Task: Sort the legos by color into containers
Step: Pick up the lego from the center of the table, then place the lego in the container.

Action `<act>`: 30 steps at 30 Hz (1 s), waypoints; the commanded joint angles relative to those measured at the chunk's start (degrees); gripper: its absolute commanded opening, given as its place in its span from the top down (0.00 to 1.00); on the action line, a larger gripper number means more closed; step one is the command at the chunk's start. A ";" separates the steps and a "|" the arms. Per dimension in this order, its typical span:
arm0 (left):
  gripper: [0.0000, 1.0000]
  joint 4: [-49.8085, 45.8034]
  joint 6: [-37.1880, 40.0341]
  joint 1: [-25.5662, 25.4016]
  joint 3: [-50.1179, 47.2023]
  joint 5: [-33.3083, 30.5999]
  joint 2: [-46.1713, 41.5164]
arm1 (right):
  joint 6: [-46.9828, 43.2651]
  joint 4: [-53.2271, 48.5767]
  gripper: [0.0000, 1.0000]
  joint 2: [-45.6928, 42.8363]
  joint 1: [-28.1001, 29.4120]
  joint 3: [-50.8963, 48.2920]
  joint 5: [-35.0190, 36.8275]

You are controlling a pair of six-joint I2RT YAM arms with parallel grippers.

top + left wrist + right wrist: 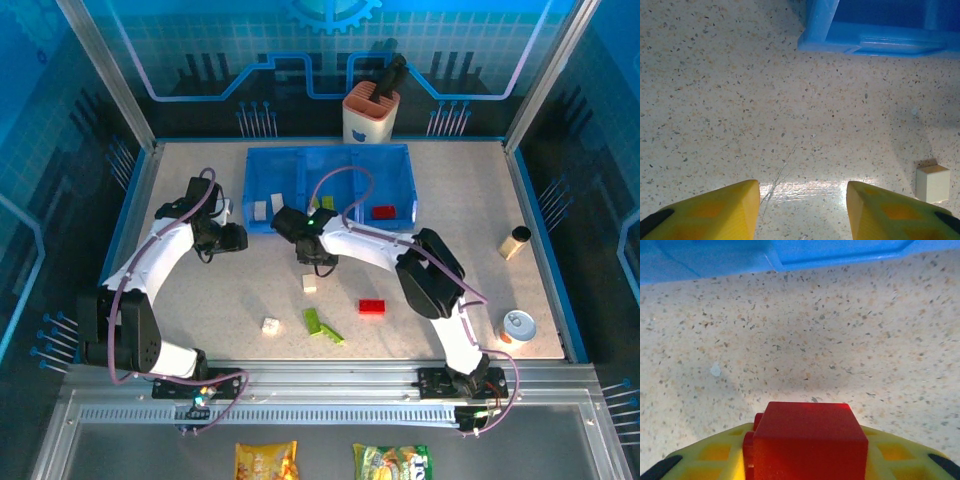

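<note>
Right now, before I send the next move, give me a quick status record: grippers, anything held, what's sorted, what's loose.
left gripper: open, empty, over bare table near a tray corner
right gripper: shut on held red brick
tray: sorted white bricks in left compartment, sorted green bricks in middle, sorted red brick in right
loose on table: two white bricks, two green bricks, one red brick

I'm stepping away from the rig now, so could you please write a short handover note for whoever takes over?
Left gripper: open, empty, low over the table near the tray.
Right gripper: shut on a red brick, close to the tray.
Done: tray holds white bricks left, green bricks middle, a red one right.
Left: the held brick, plus loose white bricks, loose green bricks, a loose red brick.
</note>
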 commanded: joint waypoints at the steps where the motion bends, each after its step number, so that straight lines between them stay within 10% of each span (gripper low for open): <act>1: 0.50 -0.95 0.88 0.59 0.00 0.66 -0.09 | -6.66 -0.89 0.62 -4.02 -1.29 -2.48 -0.49; 18: 0.50 -1.03 0.89 0.56 0.08 0.64 0.30 | -31.66 -3.26 0.60 -20.40 -17.44 -15.02 -6.94; 30: 0.50 -1.04 1.13 0.58 0.01 0.26 0.74 | -40.32 -2.58 0.58 -8.32 -30.27 1.92 -14.17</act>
